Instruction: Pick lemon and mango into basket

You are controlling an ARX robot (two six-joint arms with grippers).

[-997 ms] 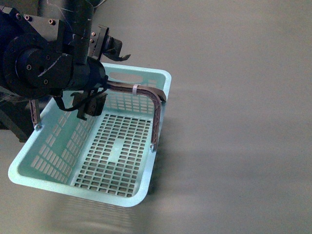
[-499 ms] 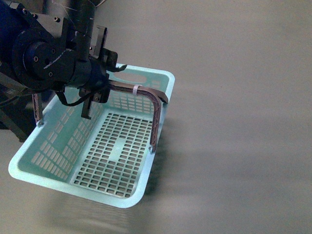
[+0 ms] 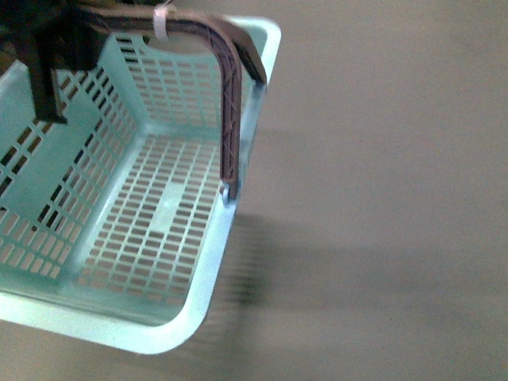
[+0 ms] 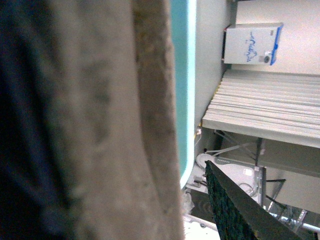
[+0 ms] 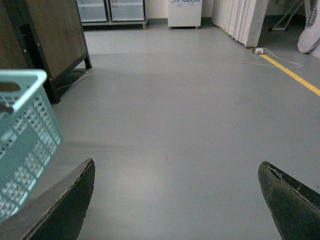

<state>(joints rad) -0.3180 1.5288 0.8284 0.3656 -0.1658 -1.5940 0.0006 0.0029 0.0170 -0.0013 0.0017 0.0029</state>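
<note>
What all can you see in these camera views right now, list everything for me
basket: one, light aqua, slotted, left half of the front view
handle: one, brown, arching over the basket
tie: one, white, around the handle's top bar
floor: grey, under and around the basket
floor line: one, yellow, far right
cabinet: one, dark brown, behind the basket
white unit: one, against the far wall
panels: a white stack, leaning near the unit
left pincer: dark, by the handle; open or shut unclear
right pincer: dark, open, holding nothing
</note>
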